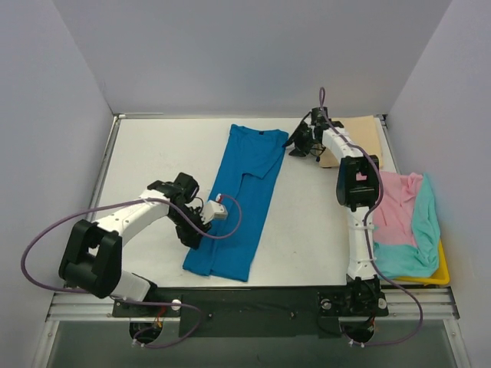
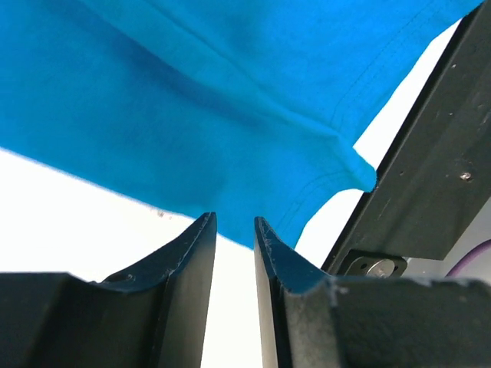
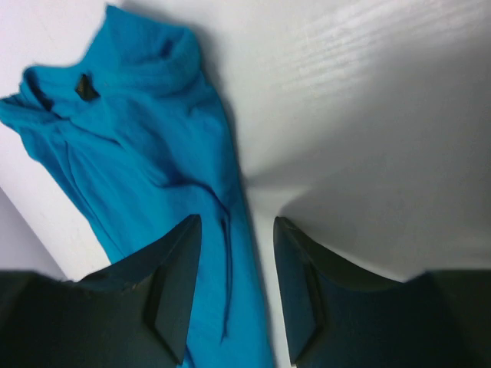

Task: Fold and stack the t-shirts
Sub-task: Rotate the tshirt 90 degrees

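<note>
1. There are four t-shirts, one of each color.
2. The blue t-shirt [image 1: 242, 199] lies flat in the middle of the table [image 1: 153, 153]. It makes a long, thin strip with one side folded over. Its neck end points to 12 o'clock and its bottom end points to about 7 o'clock.
3. The tan t-shirt [image 1: 360, 134] lies flat in the far corner at about 1 o'clock.
4. The pink t-shirt [image 1: 399, 211] and the teal t-shirt [image 1: 418, 238] lie bunched together at about 4 o'clock. The pink one is on top. The teal one shows along the right and near sides.
5. There is one yellow tray [image 1: 441, 272]. It sits under those two shirts, and only its near corner shows.
6. There are two arms, each with one hand.
7. The left hand [image 2: 234, 222] is low at the blue shirt's 9 o'clock edge, near the bottom end. Its fingers are a little apart and nothing is between them.
8. The right hand [image 3: 236, 230] is above the table just beside the blue shirt's neck end, on its 3 o'clock side. Its fingers are apart and it holds nothing.
9. There are two purple cables [image 1: 46, 230], one along each arm.
10. The table is white and smooth.
11. Pale grey walls [image 1: 253, 54] stand on three sides, at 9, 12 and 3 o'clock.
</note>
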{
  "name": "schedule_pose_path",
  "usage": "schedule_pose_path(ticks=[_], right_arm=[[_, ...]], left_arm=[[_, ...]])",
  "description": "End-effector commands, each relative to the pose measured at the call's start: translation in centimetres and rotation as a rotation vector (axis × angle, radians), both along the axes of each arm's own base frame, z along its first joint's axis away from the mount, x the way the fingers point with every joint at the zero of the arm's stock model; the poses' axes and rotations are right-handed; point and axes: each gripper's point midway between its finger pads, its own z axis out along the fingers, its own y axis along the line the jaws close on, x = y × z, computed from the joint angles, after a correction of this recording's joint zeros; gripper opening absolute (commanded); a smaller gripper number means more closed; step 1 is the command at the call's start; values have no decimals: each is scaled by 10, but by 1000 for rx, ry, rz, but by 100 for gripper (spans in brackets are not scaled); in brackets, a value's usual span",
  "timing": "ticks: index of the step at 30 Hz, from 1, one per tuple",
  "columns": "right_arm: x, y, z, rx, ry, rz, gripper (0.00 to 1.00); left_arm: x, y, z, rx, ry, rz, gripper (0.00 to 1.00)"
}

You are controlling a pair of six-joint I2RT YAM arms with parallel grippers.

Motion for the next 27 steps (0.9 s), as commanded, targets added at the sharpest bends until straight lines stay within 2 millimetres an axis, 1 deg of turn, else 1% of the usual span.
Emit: schedule_pose_path(ticks=[1, 2, 3, 4, 5, 6, 7, 8, 9, 10, 11, 12, 13, 14, 15, 16, 17, 18, 19, 20, 21, 22, 23, 24, 25, 26, 27], right_arm=[[-10, 24, -19, 49, 92, 18, 39], [-7, 30, -18, 73, 80, 28, 38], [-4, 36, -20, 85, 76, 37, 35], [-6, 42, -28, 95, 91, 48, 32], [0, 44, -24, 100, 76, 50, 20], [2, 42, -33, 97, 92, 29, 15], [6, 41, -33, 107, 96, 1, 4], [14, 39, -35, 118, 82, -14, 0], [20, 39, -34, 142, 70, -36, 0], [34, 39, -29, 176, 16, -39, 0], [42, 39, -25, 205, -2, -65, 0], [61, 37, -11, 235, -84, -76, 0], [79, 38, 4, 267, -167, -87, 0], [91, 32, 11, 270, -207, -114, 0], [104, 27, 22, 282, -252, -137, 0], [118, 20, 36, 282, -308, -156, 0], [128, 18, 44, 296, -359, -165, 0], [133, 12, 51, 298, -384, -180, 0], [135, 12, 57, 308, -410, -171, 12], [132, 11, 62, 309, -411, -162, 21], [127, 13, 64, 295, -415, -124, 32], [117, 13, 69, 281, -405, -105, 37], [109, 15, 65, 266, -393, -71, 41], [97, 15, 75, 257, -387, -52, 46], [88, 15, 78, 242, -386, -32, 47], [76, 16, 86, 229, -381, -21, 50], [66, 14, 86, 200, -368, -4, 51]], left_arm=[[20, 19, 29, 52, -165, 76, 37], [23, 19, 34, 50, -188, 104, 37], [30, 20, 45, 26, -235, 135, 37], [30, 17, 51, 4, -249, 140, 38], [24, 8, 65, -70, -265, 118, 39], [22, 3, 71, -105, -287, 76, 42], [14, -8, 85, -194, -310, 40, 44], [11, -13, 90, -236, -337, -11, 48], [4, -19, 96, -294, -362, -57, 49], [1, -22, 98, -328, -392, -113, 52], [-3, -21, 93, -338, -413, -148, 54], [-7, -19, 80, -330, -425, -191, 57], [-6, -20, 79, -338, -455, -219, 57], [-11, -18, 67, -327, -454, -266, 58], [-8, -20, 63, -328, -476, -292, 59], [-10, -20, 51, -307, -456, -303, 59], [-4, -25, 49, -311, -474, -286, 59], [-3, -26, 41, -294, -457, -285, 59], [3, -32, 42, -303, -471, -271, 59], [4, -36, 37, -301, -456, -276, 59], [7, -40, 37, -306, -456, -263, 59], [8, -44, 34, -308, -439, -255, 59], [11, -49, 35, -319, -439, -237, 58], [12, -52, 33, -326, -431, -224, 58], [12, -53, 34, -331, -432, -215, 58], [9, -52, 32, -337, -433, -220, 58], [8, -51, 30, -334, -435, -227, 58]])
